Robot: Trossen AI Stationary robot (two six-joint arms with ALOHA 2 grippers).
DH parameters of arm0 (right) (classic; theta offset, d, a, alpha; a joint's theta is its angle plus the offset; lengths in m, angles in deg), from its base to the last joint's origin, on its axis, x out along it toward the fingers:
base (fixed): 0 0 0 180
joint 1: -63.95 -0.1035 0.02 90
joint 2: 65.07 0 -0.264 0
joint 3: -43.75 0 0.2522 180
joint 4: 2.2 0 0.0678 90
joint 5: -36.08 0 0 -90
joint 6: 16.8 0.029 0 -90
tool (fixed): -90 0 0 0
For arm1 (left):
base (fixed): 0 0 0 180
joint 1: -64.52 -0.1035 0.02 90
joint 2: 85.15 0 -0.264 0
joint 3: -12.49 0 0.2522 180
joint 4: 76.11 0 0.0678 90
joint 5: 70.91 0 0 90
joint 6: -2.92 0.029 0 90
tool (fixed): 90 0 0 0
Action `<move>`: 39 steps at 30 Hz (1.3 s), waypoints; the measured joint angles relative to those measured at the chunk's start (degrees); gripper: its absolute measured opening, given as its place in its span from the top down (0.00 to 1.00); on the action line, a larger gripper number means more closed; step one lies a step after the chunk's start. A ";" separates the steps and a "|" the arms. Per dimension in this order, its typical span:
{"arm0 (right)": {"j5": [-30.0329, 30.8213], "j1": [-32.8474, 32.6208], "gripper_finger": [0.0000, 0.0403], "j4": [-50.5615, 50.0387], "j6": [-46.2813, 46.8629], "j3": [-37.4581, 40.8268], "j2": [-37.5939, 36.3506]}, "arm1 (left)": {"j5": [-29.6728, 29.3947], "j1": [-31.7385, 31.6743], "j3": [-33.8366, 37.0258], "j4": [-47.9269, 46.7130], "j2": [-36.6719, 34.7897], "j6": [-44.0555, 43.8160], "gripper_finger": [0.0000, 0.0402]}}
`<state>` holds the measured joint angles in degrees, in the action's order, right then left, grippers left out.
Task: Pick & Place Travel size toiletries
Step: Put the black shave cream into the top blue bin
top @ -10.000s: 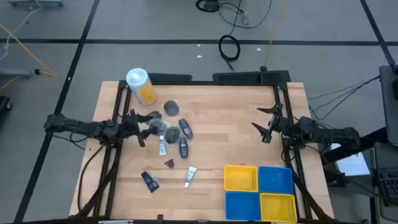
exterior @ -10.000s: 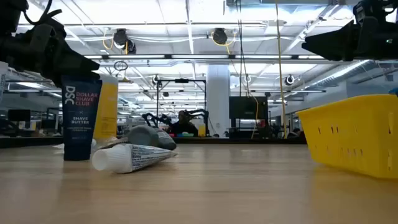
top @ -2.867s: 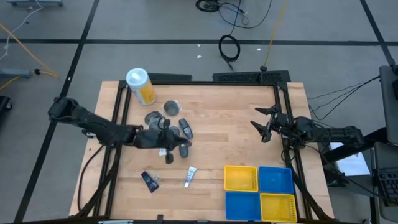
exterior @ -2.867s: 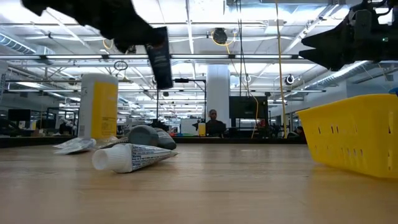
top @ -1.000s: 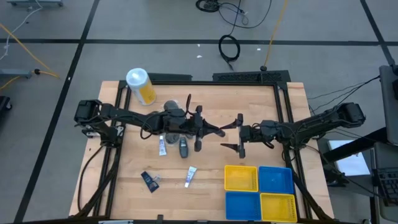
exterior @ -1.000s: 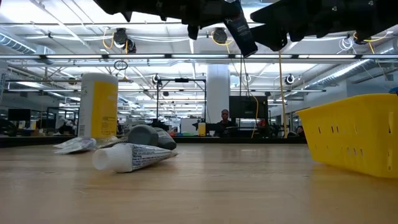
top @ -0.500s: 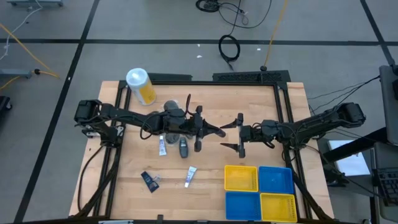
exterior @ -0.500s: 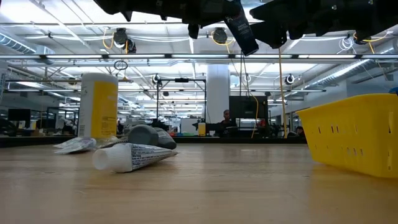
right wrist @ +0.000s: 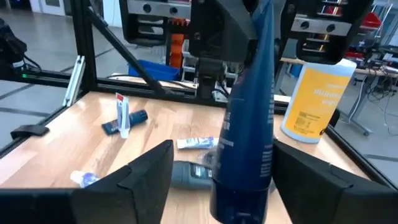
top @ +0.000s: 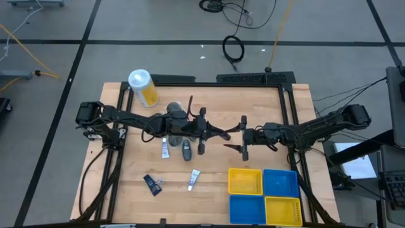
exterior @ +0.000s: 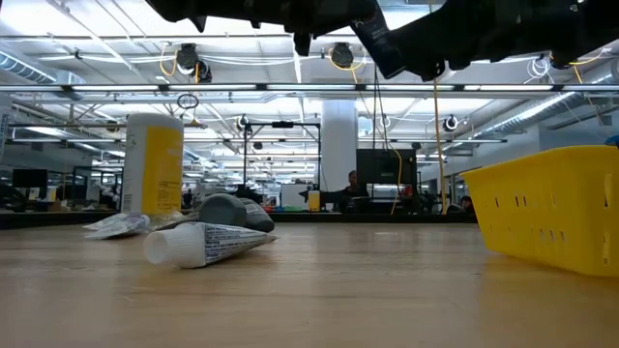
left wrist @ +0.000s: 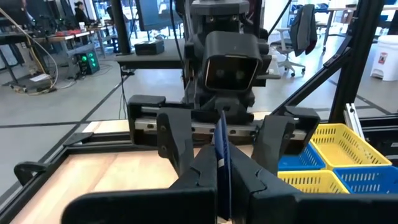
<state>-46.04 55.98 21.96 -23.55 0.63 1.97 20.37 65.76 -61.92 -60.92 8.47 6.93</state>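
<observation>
Wooden table (top: 253,107) layout matches half a second ago. Your left gripper (top: 218,133) stays clamped on the dark blue tube (right wrist: 249,112) above mid-table; your right gripper (top: 243,135), fingers spread, flanks it. Only the right wrist view shows the tube's cap between those fingers.

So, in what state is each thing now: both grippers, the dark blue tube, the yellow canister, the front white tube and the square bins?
dark blue plastic tube: held in the air over the table.
left gripper: shut on the tube's flat end.
right gripper: open, one finger on each side of the tube.
large yellow canister with white lid: upright, lid on.
small white tube: lying down, capped.
square yellow and blue bins: empty.
</observation>
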 joint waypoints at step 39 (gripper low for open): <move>2.60 0.15 0.71 3.79 -0.37 0.00 4.16 | 0.35 0.00 0.00 -0.42 0.00 0.26 0.98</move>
<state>-43.44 56.14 25.75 -23.92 0.63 6.13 20.72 65.76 -61.92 -61.35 8.47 7.19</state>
